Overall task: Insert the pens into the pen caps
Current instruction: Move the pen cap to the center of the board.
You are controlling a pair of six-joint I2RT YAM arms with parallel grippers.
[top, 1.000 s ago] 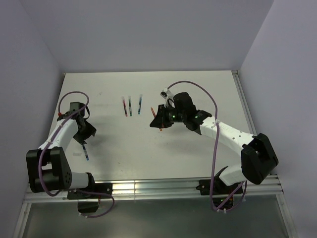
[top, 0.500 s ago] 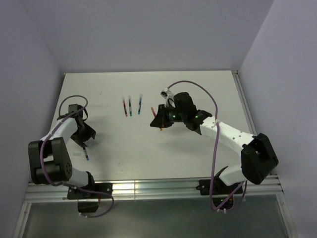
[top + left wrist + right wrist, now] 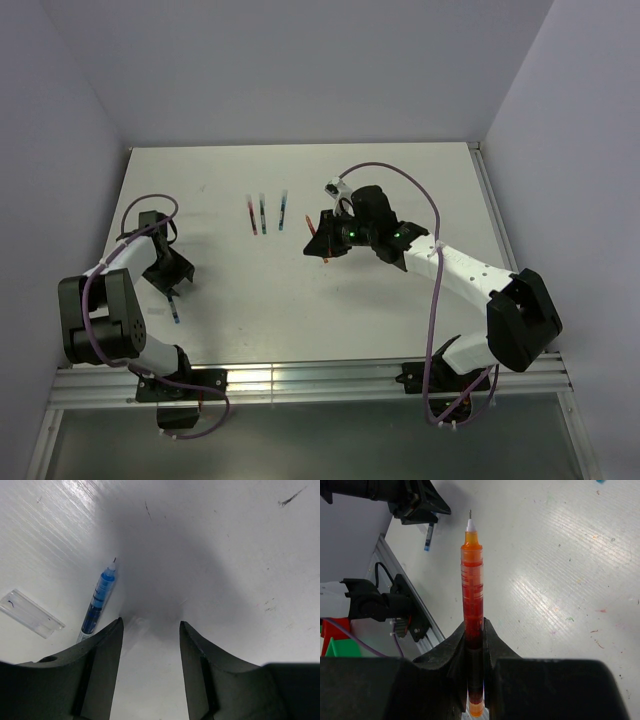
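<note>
Worktop (image 3: 400, 300): three pens (image 3: 263, 213) lie in a row toward the far side, long axes running near to far.
Right tool (image 3: 474, 635): clamped on the red pen (image 3: 472, 580) near its rear. The pen's long axis is in line with the fingers, nib pointing outward.
Left tool (image 3: 150, 635): spread wide, nothing in the gap. The blue pen (image 3: 100, 597) lies flat just outside one finger, nib pointing away.
Risks: closing here would likely miss or flick the blue pen. The rear grip may let the red pen pivot during capping.

Bright, sharp — glare streaks on table (image 3: 65, 510)
</note>
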